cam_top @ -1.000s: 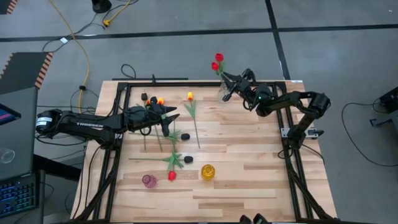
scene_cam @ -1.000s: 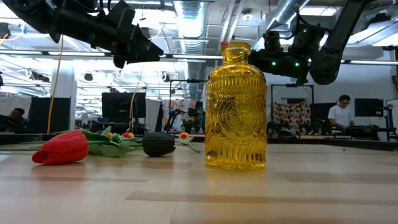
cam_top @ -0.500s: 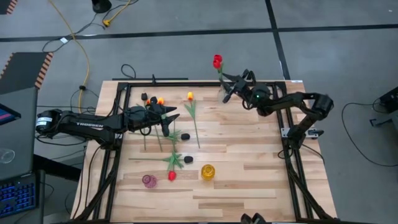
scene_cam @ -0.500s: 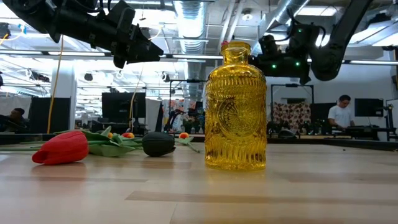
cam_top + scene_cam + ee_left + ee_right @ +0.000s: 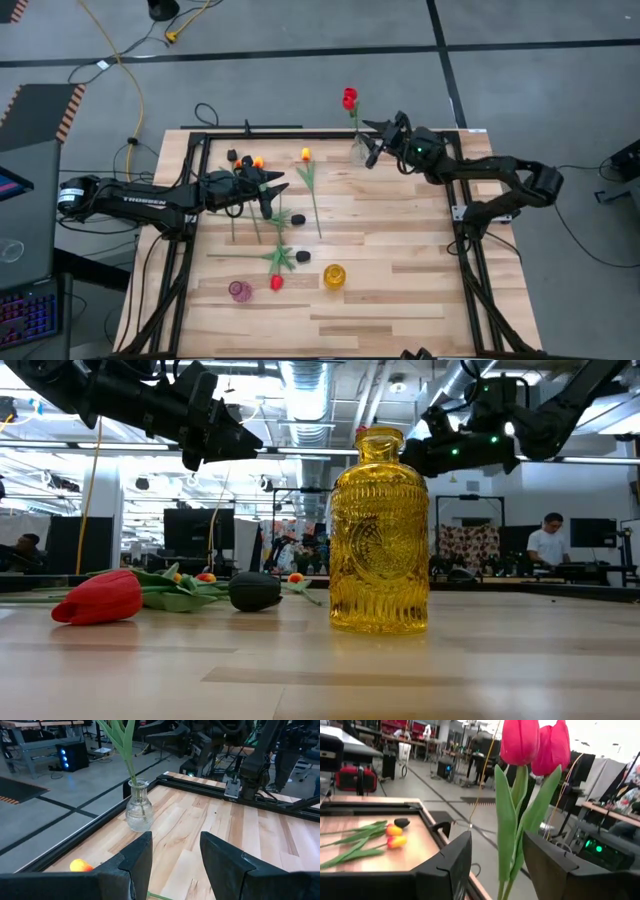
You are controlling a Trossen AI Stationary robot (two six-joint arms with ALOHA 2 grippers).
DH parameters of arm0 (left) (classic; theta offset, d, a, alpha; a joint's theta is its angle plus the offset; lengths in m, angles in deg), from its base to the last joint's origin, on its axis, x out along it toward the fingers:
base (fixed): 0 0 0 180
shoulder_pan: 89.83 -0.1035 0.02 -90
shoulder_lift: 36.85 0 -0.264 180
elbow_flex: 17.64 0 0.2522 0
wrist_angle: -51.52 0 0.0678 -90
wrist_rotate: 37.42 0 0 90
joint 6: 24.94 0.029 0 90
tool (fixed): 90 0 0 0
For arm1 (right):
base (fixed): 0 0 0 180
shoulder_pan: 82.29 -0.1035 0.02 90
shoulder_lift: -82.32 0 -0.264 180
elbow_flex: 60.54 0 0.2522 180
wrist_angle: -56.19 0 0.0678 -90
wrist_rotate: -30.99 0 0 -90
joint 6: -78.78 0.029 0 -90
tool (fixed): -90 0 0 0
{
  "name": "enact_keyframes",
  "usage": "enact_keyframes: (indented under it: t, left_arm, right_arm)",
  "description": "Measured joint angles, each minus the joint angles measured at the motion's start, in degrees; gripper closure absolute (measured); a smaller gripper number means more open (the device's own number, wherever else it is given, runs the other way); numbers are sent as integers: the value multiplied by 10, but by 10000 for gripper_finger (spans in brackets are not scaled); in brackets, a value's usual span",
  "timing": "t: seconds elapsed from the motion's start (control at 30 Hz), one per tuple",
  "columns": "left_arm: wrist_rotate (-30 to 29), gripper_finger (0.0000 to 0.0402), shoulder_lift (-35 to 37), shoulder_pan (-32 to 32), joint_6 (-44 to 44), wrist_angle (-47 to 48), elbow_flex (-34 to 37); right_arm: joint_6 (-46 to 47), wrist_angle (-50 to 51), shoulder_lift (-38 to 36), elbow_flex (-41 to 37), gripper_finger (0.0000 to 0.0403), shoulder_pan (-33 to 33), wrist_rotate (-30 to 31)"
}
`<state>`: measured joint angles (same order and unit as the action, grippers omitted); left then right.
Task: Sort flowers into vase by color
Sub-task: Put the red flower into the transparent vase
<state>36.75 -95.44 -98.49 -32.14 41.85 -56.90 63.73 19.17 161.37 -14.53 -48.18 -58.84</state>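
Observation:
Two red tulips (image 5: 350, 97) stand with their stems in a clear glass vase (image 5: 359, 151) at the table's far edge. My right gripper (image 5: 371, 143) is open just right of that vase; in its wrist view the tulip stems (image 5: 512, 830) rise between and beyond its spread fingers (image 5: 455, 865). My left gripper (image 5: 279, 196) hovers open above the middle-left of the table. Yellow-orange tulips (image 5: 305, 154), black tulips (image 5: 297, 219) and one red tulip (image 5: 276, 283) lie flat on the wood. A yellow vase (image 5: 334, 276) and a pink vase (image 5: 240, 290) stand near the front.
A black metal frame (image 5: 462, 215) runs round the table's left, far and right edges. The low view shows the yellow vase (image 5: 379, 530) close up, with the red tulip (image 5: 98, 598) and a black tulip (image 5: 255, 591) lying left of it. People sit in the room behind.
My right gripper has stayed close by the clear vase, and its elbow has swung out to the right. The two red tulips stay in the vase, their heads closer together. The left arm has kept still.

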Motion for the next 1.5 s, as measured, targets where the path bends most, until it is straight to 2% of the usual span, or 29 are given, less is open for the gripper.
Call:
enact_keyframes:
  t: [0.23,0.5,0.67,0.83,0.97,1.5]
  left_arm:
    - [11,248,0,0,18,23,-5]
    - [21,248,0,0,8,323,-113]
    - [68,248,0,0,-8,410,-150]
    - [152,248,0,2,44,439,-150]
    - [193,248,-8,24,96,440,-150]
    - [200,248,-138,124,252,438,-152]
  right_arm:
    - [0,119,-70,0,202,-9,0]
    - [1,205,-121,0,203,-44,0]
    - [1,223,-128,0,203,-76,0]
    - [1,238,-127,0,203,-106,-1]
    - [1,250,-127,0,203,-126,-1]
    - [1,255,-127,0,203,-195,-1]
